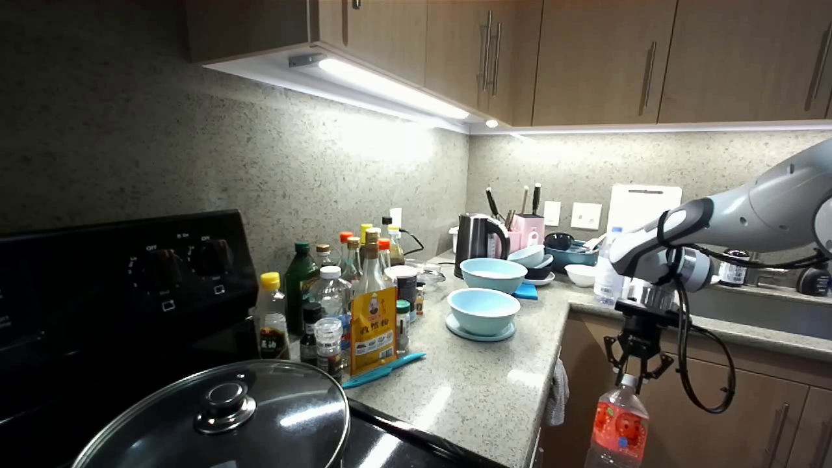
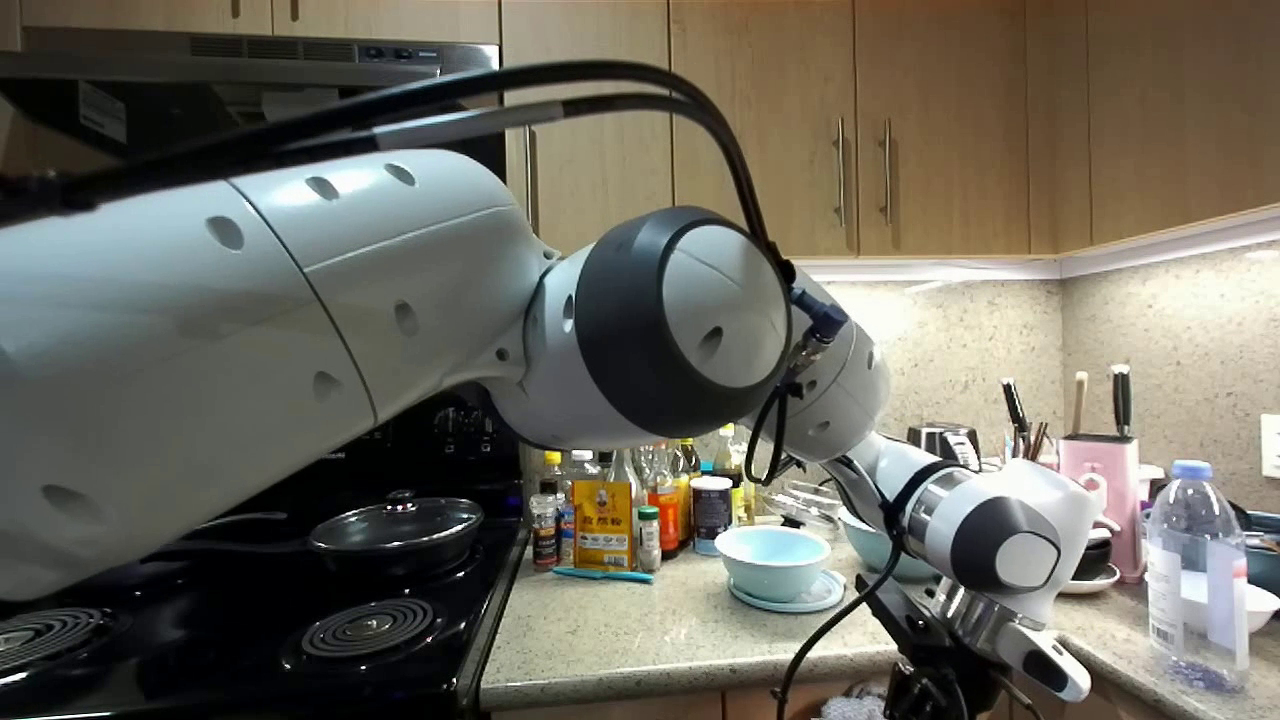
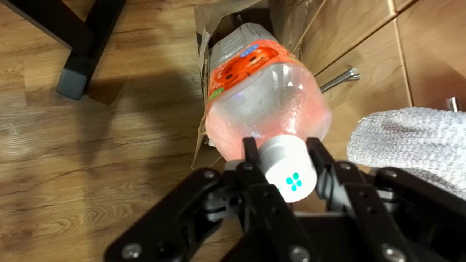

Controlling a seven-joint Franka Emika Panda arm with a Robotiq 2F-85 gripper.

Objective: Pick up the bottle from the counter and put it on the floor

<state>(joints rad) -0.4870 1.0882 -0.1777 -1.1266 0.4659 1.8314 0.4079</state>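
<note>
One bottle (image 3: 267,100) to watch. Hung clear of the bench (image 1: 468,377), before the lower cabinet doors (image 1: 728,429) and over the floor (image 3: 47,153). Held by the white cap (image 3: 289,178) alone, with the claw (image 3: 283,146) drawn in tight, parted only by that cap between its jaws. Looked most liable to swing or slip, with the whole body under so small and smooth a grip. Might land askew on the brown carton (image 3: 214,15), seemingly beneath in the wrist view, then topple on release; could not tell of contact there, with the base hidden. Might knock a steel handle (image 3: 339,80), drifting sideways.

Counted one claw, one carton, one towel (image 3: 407,142) and two such handles in the wrist view. On the bench counted one kettle (image 1: 473,242), one yellow packet (image 1: 374,331), one blue knife (image 1: 383,372) and two big blue bowls (image 1: 481,315); found other bowls (image 1: 525,255) and the sauce bottles (image 1: 300,276) too crowded to number.
</note>
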